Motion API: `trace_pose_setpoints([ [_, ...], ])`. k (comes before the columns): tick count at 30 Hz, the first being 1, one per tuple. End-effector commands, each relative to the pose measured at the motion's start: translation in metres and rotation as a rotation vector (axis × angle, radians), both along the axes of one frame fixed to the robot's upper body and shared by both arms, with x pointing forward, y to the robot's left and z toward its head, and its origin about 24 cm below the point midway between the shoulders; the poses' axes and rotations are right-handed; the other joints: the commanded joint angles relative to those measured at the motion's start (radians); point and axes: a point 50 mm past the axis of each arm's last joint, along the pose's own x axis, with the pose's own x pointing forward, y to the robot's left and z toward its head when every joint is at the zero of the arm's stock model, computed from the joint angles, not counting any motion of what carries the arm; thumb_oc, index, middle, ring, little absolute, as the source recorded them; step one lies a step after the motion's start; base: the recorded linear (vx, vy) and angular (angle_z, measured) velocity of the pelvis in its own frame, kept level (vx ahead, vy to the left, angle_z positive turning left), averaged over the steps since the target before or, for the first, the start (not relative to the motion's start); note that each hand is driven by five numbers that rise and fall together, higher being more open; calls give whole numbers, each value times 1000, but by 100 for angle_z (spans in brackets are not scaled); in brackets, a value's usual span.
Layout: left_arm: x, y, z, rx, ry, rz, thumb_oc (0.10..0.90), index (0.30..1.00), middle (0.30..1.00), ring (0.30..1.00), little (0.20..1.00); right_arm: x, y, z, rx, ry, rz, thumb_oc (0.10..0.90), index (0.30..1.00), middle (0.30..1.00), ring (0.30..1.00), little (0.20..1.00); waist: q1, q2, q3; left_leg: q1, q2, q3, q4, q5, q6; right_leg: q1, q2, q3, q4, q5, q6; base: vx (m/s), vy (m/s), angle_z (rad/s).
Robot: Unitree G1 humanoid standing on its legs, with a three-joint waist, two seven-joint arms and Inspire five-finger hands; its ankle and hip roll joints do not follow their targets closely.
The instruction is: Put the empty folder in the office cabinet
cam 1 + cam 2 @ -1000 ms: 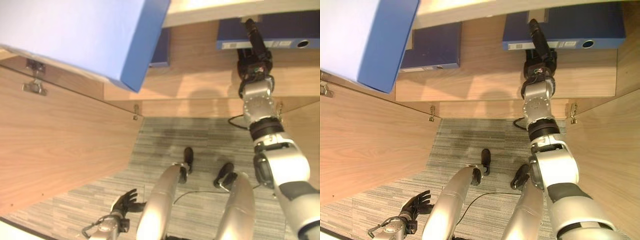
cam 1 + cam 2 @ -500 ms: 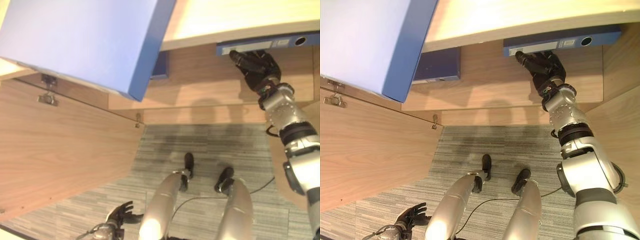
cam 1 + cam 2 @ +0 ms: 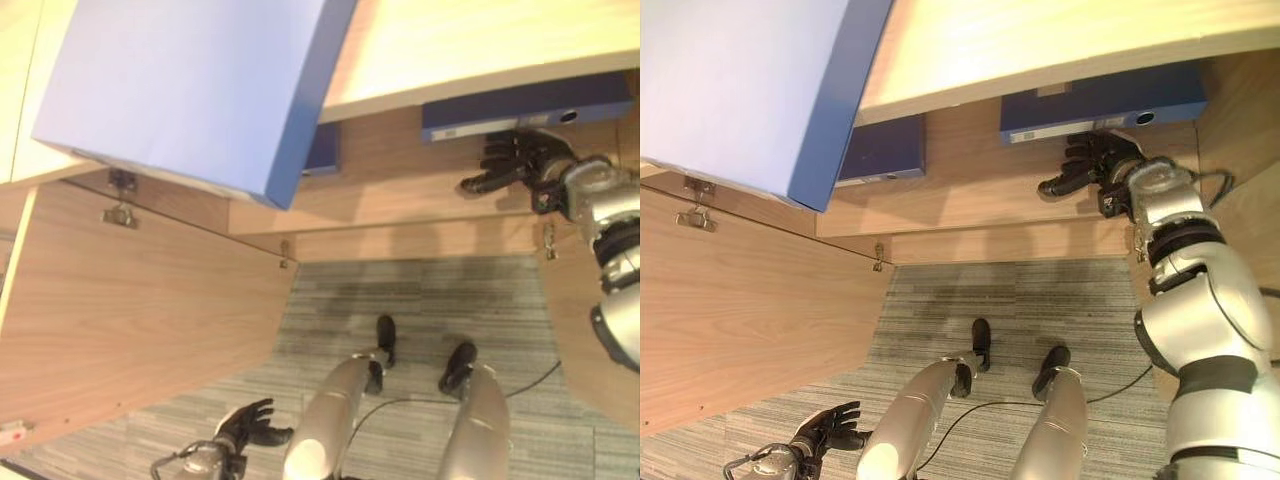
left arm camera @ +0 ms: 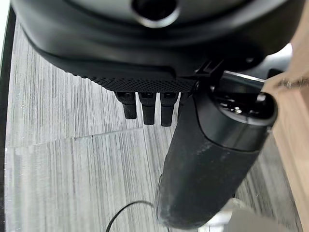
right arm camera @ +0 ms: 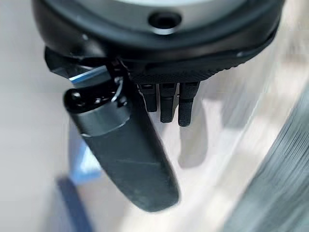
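Here, the fingers (image 3: 1068,172) of the right hand (image 3: 1095,165) are spread and relaxed, holding nothing, just below the front edge of the blue folder (image 3: 1102,101) and apart from it. That folder lies flat on the lower shelf (image 3: 990,185) of the office cabinet (image 3: 970,240), at the shelf's right end, its labelled spine with a round finger hole facing outward. Seen from its own wrist, the right hand's thumb (image 5: 128,150) stands out straight beside a short row of fingers, with the pale shelf wood past them. Above the folder runs a lighter wooden board (image 3: 1060,45). At the left end of the same shelf lies a second dark blue folder (image 3: 883,152), also flat, well apart from the first. A large blue box (image 3: 200,90) juts out from the upper left, partly covering that second folder. An open cabinet door (image 3: 130,310) swings out on the left, its hinges near the box's lower edge. Low down, over the grey striped carpet (image 3: 420,310), the left hand (image 3: 250,425) hangs with fingers loosely splayed, grasping nothing.
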Motion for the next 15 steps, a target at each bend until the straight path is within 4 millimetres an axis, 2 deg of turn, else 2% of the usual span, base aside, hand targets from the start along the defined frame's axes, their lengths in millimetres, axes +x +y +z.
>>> trace_pose_setpoints([
  [1,-24,25,-4,85,92,-2,800,900,900,900,900,-10,-29,28,-319,26,-131,800,900,900,900,900,-16,3,-6,43,63,6,88,-191,-55,70,12,41,-152,104,86,-1,-4,-9],
  [2,-17,21,-3,68,66,16,800,900,900,900,900,-7,-25,21,-473,75,-125,800,900,900,900,900,-23,-6,-6,55,62,3,71,-186,-57,86,17,41,-179,114,88,-5,-9,-5],
  [4,-10,21,-1,71,41,26,800,900,900,900,900,-6,-23,11,-552,120,-124,800,900,900,900,900,-27,-10,-6,68,61,-2,56,-180,-59,103,21,37,-202,122,91,1,-20,-6],
  [9,-4,11,-2,67,24,14,800,900,900,900,900,-6,-23,-26,-443,166,-121,800,900,900,900,900,-31,-14,-10,120,58,-4,-9,-153,-66,162,31,23,-284,154,102,3,-8,-4],
  [10,-4,11,-2,68,25,14,800,900,900,900,900,-6,-24,-26,-442,167,-121,800,900,900,900,900,-31,-14,-10,121,58,-4,-10,-153,-66,164,31,23,-285,155,102,5,-3,-7],
  [12,-1,7,-3,62,19,17,800,900,900,900,900,-9,-26,-53,-429,240,-120,800,900,900,900,900,-27,-14,-18,151,57,-10,-46,-137,-70,198,38,8,-330,171,106,17,-17,-7],
  [13,-1,7,-3,62,19,17,800,900,900,900,900,-9,-26,-53,-429,240,-120,800,900,900,900,900,-27,-14,-18,153,57,-10,-47,-136,-70,200,38,7,-332,171,106,28,-25,-5],
  [15,-1,7,-3,65,19,21,800,900,900,900,900,-11,-24,-74,-443,304,-102,800,900,900,900,900,-23,-14,-30,177,56,-13,-81,-122,-75,224,46,-3,-370,184,110,28,-33,-5],
])
